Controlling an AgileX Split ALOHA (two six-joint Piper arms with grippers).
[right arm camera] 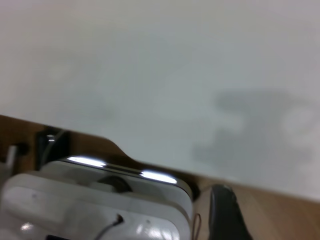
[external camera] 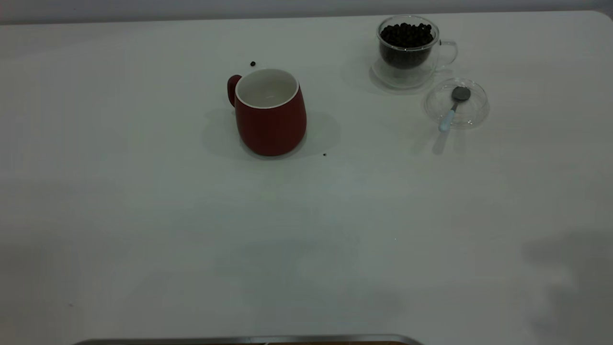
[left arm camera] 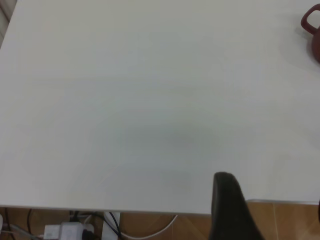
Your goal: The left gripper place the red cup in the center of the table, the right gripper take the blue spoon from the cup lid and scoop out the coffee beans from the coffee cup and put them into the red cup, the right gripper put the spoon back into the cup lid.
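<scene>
Standing upright near the middle of the white surface (external camera: 143, 239), slightly toward the far side, the red cup (external camera: 271, 112) has its handle turned left and its pale inside looks empty as far as the exterior view shows. It reads as glazed ceramic: fairly heavy, rigid, smooth and likely slippery on the round belly, so the rim or handle would give a surer hold than the wall. Far right, the glass coffee cup (external camera: 408, 48) is full of dark coffee beans (external camera: 406, 34) and sits on what may be a glass saucer. Just beside it, nearer and to the right, lies the clear cup lid (external camera: 456, 104) with the blue spoon (external camera: 452, 109) resting in it, grey bowl toward the far side, pale blue handle sticking out over the near rim. The spoon looks light, thin and stiff; the raised handle end is the natural place to pinch, and the glass lid under it could slide or chip if pushed. Two loose beans (external camera: 253, 63) lie on the surface near the red cup. Neither arm appears in the exterior view. Each wrist view shows only one dark fingertip, the left gripper (left arm camera: 230, 210) and the right gripper (right arm camera: 225, 212) both near the surface's edge, so whether the fingers are apart or together cannot be told
</scene>
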